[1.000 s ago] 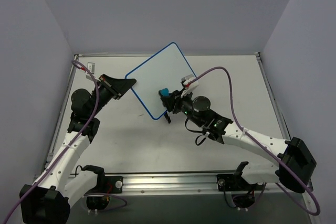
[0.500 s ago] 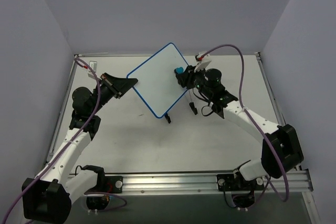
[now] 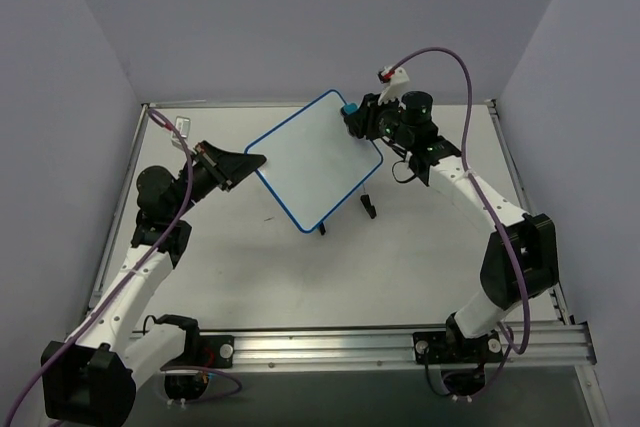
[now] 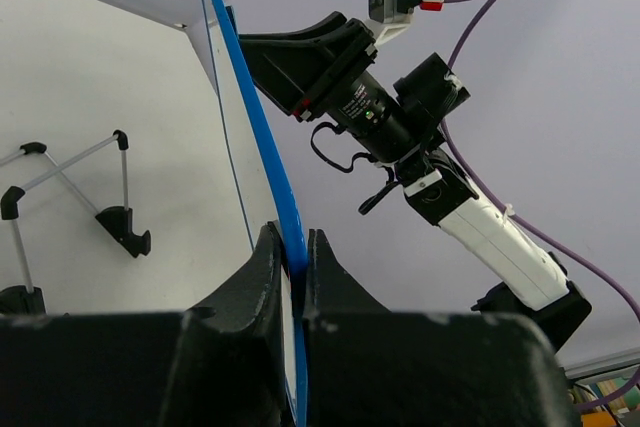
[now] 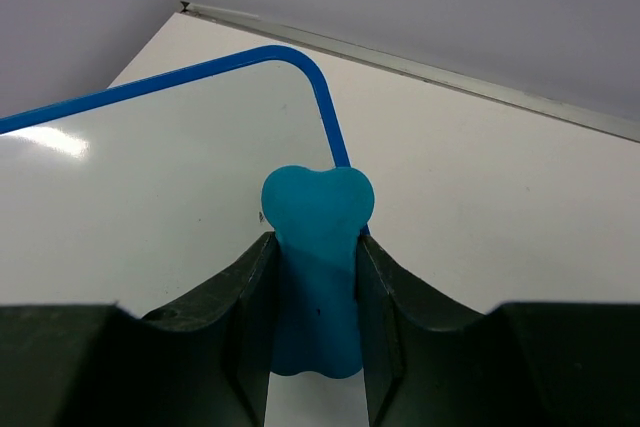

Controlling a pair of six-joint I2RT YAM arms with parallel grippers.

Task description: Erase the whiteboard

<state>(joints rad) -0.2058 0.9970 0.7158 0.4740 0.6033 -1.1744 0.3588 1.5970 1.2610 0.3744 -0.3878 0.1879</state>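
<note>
The whiteboard is a white board with a thin blue rim, held tilted in the air; its face shows no writing. My left gripper is shut on the board's left edge, seen edge-on in the left wrist view. My right gripper is shut on a small blue eraser block at the board's far right corner. The eraser also shows in the top view. A tiny dark speck sits on the board just left of the eraser.
The white table has metal rails along its far edge and near edge. Grey walls close in on three sides. The board's wire stand legs rest on the table behind the board.
My right gripper has moved with the eraser from the board's near right edge up to its far right corner. The board has shifted slightly. My left gripper has kept its hold.
</note>
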